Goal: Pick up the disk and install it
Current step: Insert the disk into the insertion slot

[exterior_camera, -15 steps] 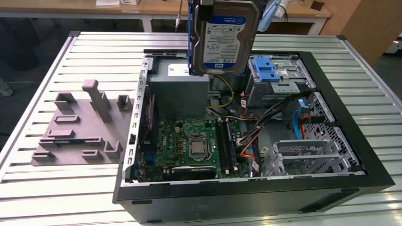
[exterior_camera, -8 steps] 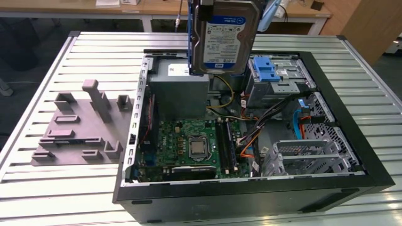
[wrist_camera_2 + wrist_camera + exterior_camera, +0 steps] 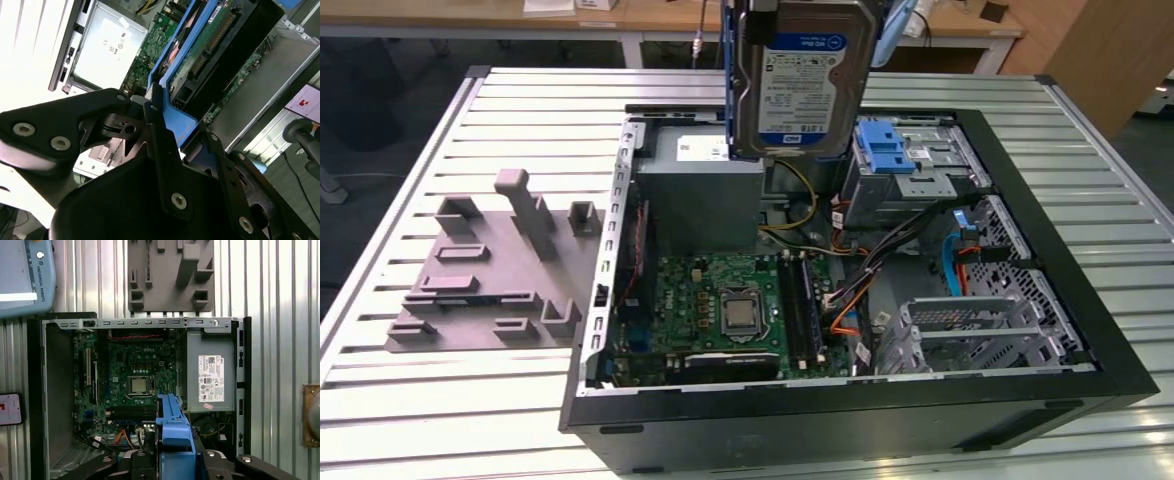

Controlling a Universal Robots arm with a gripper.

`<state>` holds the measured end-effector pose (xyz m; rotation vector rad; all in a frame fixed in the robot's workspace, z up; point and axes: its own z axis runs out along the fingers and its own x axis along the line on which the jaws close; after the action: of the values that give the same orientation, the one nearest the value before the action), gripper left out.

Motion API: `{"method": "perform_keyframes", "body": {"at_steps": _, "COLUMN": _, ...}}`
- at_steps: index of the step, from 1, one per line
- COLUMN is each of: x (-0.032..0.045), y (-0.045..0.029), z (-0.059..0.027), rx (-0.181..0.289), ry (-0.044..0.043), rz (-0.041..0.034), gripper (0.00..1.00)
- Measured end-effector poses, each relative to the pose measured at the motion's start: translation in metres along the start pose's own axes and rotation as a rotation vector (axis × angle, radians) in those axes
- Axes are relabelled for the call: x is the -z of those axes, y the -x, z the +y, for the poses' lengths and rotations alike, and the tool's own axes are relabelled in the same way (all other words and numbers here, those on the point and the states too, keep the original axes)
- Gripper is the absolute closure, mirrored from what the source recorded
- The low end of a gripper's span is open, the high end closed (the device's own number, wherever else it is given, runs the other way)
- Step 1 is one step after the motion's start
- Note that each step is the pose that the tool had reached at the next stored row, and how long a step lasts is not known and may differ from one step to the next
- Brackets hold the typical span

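Observation:
The disk [image 3: 798, 80], a silver hard drive with a blue-and-white label and a blue carrier frame, hangs upright above the open computer case [image 3: 827, 430], over its rear part near the grey power supply box [image 3: 700, 190]. In the second wrist view my gripper [image 3: 156, 102] is shut on the blue frame of the disk [image 3: 210, 45], whose green circuit board faces the camera. The first wrist view looks straight down past the disk's blue frame [image 3: 172, 427] and the black fingers [image 3: 137, 460] into the case.
Inside the case lie the green motherboard [image 3: 720, 300], loose cables [image 3: 854, 290] and a silver drive cage with a blue latch [image 3: 887, 150]. A grey fixture plate [image 3: 494, 270] sits on the slatted metal table [image 3: 440, 420] at the exterior view's left. A blue pendant [image 3: 25, 275] lies beside the case.

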<state>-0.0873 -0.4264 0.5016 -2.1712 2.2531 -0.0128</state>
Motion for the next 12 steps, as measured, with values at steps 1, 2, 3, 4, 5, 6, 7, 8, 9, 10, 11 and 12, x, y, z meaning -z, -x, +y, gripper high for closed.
{"method": "perform_keyframes", "body": {"at_steps": 1, "x": -0.0004, "y": -0.0055, "z": -0.0002, "rx": 0.000, "ry": -0.0004, "rz": 0.0003, "gripper": 0.64}}
{"method": "perform_keyframes", "body": {"at_steps": 2, "x": -0.0005, "y": -0.0070, "z": -0.0003, "rx": 0.000, "ry": -0.0006, "rz": 0.0003, "gripper": 0.64}}
{"method": "perform_keyframes", "body": {"at_steps": 3, "x": -0.0006, "y": -0.0082, "z": -0.0003, "rx": 0.000, "ry": -0.0008, "rz": 0.0002, "gripper": 0.64}}
{"method": "perform_keyframes", "body": {"at_steps": 4, "x": -0.0007, "y": -0.0090, "z": -0.0003, "rx": 0.000, "ry": -0.0010, "rz": 0.0002, "gripper": 0.64}}
{"method": "perform_keyframes", "body": {"at_steps": 5, "x": -0.0007, "y": -0.0094, "z": -0.0003, "rx": 0.000, "ry": -0.0010, "rz": 0.0003, "gripper": 0.64}}
{"method": "perform_keyframes", "body": {"at_steps": 6, "x": -0.0008, "y": -0.0096, "z": -0.0003, "rx": 0.000, "ry": -0.0011, "rz": 0.0001, "gripper": 0.64}}
{"method": "perform_keyframes", "body": {"at_steps": 7, "x": -0.0008, "y": -0.0096, "z": -0.0003, "rx": 0.000, "ry": -0.0010, "rz": 0.0002, "gripper": 0.64}}
{"method": "perform_keyframes", "body": {"at_steps": 8, "x": -0.0007, "y": -0.0105, "z": -0.0004, "rx": 0.000, "ry": -0.0010, "rz": 0.0002, "gripper": 0.64}}
{"method": "perform_keyframes", "body": {"at_steps": 9, "x": -0.0007, "y": -0.0114, "z": -0.0004, "rx": 0.000, "ry": -0.0010, "rz": 0.0002, "gripper": 0.64}}
{"method": "perform_keyframes", "body": {"at_steps": 10, "x": -0.0007, "y": -0.0114, "z": -0.0004, "rx": 0.000, "ry": -0.0011, "rz": 0.0002, "gripper": 0.64}}
{"method": "perform_keyframes", "body": {"at_steps": 11, "x": -0.0007, "y": -0.0115, "z": -0.0004, "rx": 0.000, "ry": -0.0011, "rz": 0.0002, "gripper": 0.64}}
{"method": "perform_keyframes", "body": {"at_steps": 12, "x": -0.0007, "y": -0.0117, "z": -0.0004, "rx": 0.000, "ry": -0.0010, "rz": 0.0002, "gripper": 0.64}}
